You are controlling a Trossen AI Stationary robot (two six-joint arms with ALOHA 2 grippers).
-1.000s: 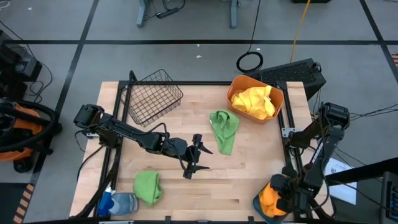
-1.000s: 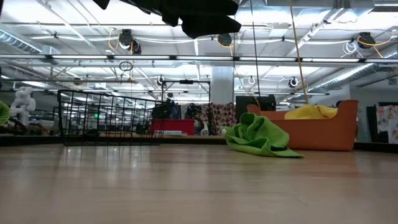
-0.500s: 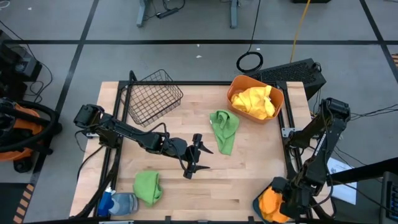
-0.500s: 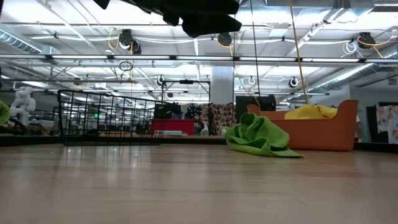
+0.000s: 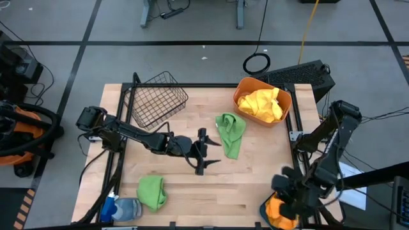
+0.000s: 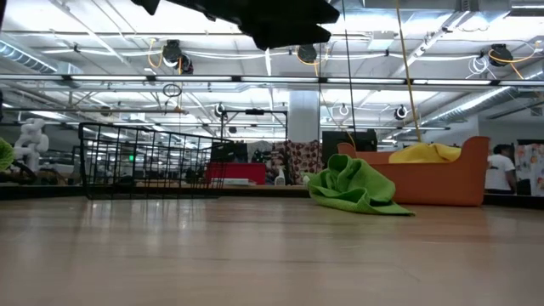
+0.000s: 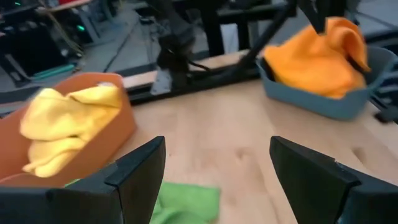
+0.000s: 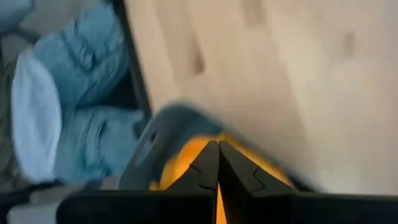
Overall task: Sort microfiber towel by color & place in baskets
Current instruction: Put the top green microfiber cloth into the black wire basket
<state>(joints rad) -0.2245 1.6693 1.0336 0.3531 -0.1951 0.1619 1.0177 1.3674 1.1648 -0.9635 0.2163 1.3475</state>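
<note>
Left gripper [image 5: 206,152] has shifted a bit toward the green towel near the orange basket since a second ago; right arm has lifted and swung in from the table's near-right corner, right gripper [image 5: 289,199] now just above the teal basket. Nothing on the table moved.

Left gripper: fingers [image 7: 134,174] spread wide, holding nothing, above bare wood mid-table, just left of that green towel [image 5: 230,132]. Left wrist view looks between the spread fingers at the orange basket and the teal basket across the table.

Right gripper: fingers [image 8: 208,171] pressed together, nothing pinched. Right wrist view has them over the orange cloth and the teal rim.

Towels:
- yellow towels [image 5: 262,103] piled in the orange basket [image 5: 245,85], far-right part of the table; can't separate the two.
- orange towel [image 5: 276,207] in the teal basket [image 5: 264,211], near-right corner, partly under the right arm.
- one green towel crumpled on the wood, just left of the orange basket, not touching it that I can tell.
- second green towel [image 5: 152,191] near the near-left corner, beside a blue-and-white bottle [image 5: 120,208] at the table's near edge.

Black wire basket [image 5: 157,98] sits tilted at the far-left part of the table, no cloth in it.

Low view: a person [image 6: 498,172] shows far back in the room, right side.
</note>
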